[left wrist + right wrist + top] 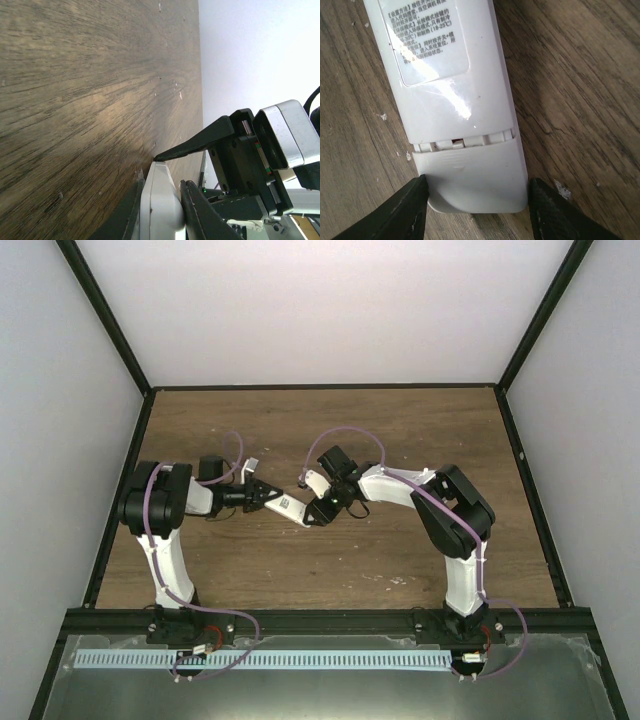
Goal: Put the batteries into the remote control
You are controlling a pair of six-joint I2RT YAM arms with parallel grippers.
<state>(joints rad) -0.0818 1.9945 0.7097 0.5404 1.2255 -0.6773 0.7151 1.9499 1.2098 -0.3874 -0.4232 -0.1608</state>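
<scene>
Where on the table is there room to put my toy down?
Bare wood runs along the far edge of the table, behind the left arm and right arm, and in front between their bases. The middle is crowded: the left pincer and right pincer meet at the remote control.

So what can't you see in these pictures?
- Batteries: no view shows them; in the right wrist view the battery cover hides the compartment of the remote control.
- Buttons: right wrist view, that face points at the table.
- Label print: top view, too small.
- Remote control: left wrist view, cut off by bottom edge.
</scene>
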